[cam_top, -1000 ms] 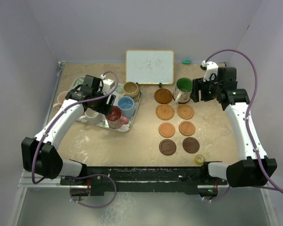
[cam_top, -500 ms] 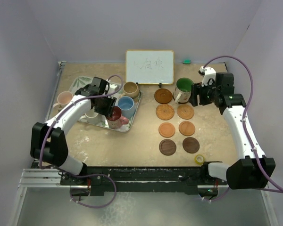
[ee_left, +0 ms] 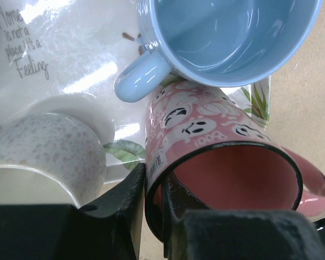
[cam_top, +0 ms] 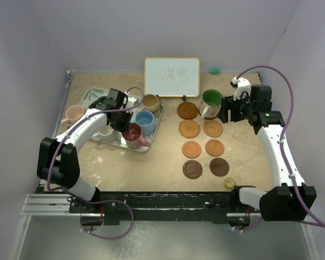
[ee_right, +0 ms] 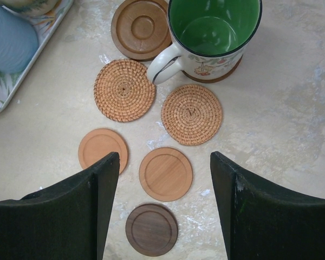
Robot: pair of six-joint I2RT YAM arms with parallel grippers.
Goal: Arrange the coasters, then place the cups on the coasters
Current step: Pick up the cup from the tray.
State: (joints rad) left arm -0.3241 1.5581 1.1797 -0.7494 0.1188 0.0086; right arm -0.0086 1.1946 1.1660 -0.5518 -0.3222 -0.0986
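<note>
Left gripper (ee_left: 153, 190) clenched on the pink mug's (ee_left: 206, 124) rim, on the tray (ee_left: 86, 49) at ten o'clock, right gripper (ee_right: 162, 161) spread empty above the coasters (ee_right: 124, 89), green mug (ee_right: 214, 32) on the one o'clock coaster

Mottled beige surface (cam_top: 162, 154), viewed from above, enclosed by plain pale lavender panels: back wall (cam_top: 168, 27) at 12 o'clock, left wall (cam_top: 16, 81) at 9 o'clock, right wall (cam_top: 314, 59) at 3 o'clock. A wood-framed whiteboard (cam_top: 172, 77) stands at 12 o'clock. Black mounting rail (cam_top: 168, 208) and grey floor (cam_top: 162, 244) at 6 o'clock. Lighting soft and even.
</note>
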